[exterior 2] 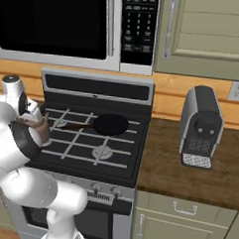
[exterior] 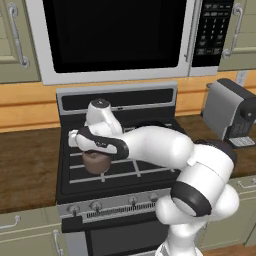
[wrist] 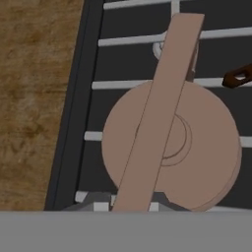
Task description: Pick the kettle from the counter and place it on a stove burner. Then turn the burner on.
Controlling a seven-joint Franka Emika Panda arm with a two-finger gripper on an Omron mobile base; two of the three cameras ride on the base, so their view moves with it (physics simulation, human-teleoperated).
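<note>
**Kettle over the stove's left side**

The kettle sat over the black grates at the front left of the range, its copper-brown body just under the robot's hand. From the hand camera it showed from above as a round body with the flat handle band crossing it at a slant and the lid knob partly under that band. The gripper was directly above the kettle at the handle; whether its fingers clamped the handle could not be told. The counter lay just left of the range. A stove burner showed at the front right, bare. Behind it rested a black frying pan. A coffee machine stood on the counter to the right.
</note>
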